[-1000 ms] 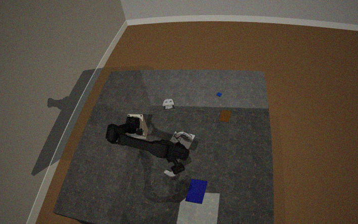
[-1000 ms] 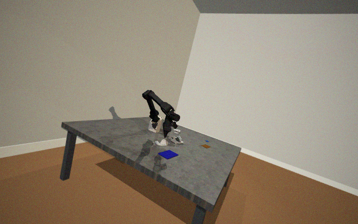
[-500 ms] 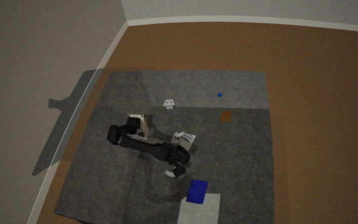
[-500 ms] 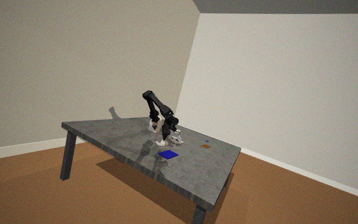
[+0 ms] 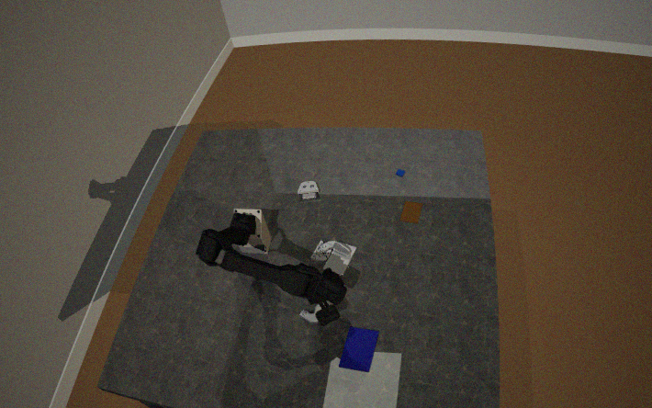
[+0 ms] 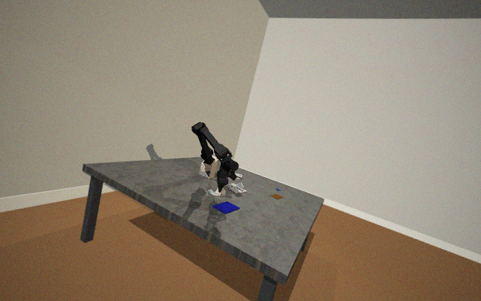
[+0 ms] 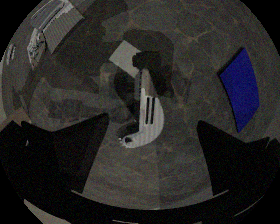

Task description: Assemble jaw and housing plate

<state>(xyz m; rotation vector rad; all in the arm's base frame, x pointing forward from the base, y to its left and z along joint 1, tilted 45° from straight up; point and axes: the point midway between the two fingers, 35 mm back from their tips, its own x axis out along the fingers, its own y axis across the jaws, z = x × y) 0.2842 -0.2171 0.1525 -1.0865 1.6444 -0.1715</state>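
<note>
Top view: reaches over the dark grey worktop (image 5: 420,303) (image 6: 272,224) (image 7: 181,177) with the black arm (image 5: 267,272) (image 6: 214,144), bent at the elbow; brings the tool (image 5: 320,310) (image 6: 221,190) (image 7: 155,121) low over the loose white jaw (image 5: 309,316) (image 6: 213,192) (image 7: 155,125); has the tool released, fingers spread wide, gripping nothing. Exterior view: shows the loose jaw on the worktop, close beneath the fingers, apart from the white assembly (image 5: 344,249) (image 6: 237,188) (image 7: 36,47); leaves contact between fingers and loose jaw too small to tell. Wrist view: frames the loose jaw between the 2 dark fingers, curved end nearer the tool, with 2 dark slots along the body; places the assembly at the upper left edge, too blurred for pins or teeth. Top view again: sets a white part with 2 dark openings (image 5: 308,187) beyond the assembly, well apart; puts a flat blue panel (image 5: 359,348) (image 6: 226,207) (image 7: 241,92) near the tool; adds an orange panel (image 5: 411,211) (image 6: 276,196) and a small blue piece (image 5: 400,173) (image 6: 278,190) farther off.
</note>
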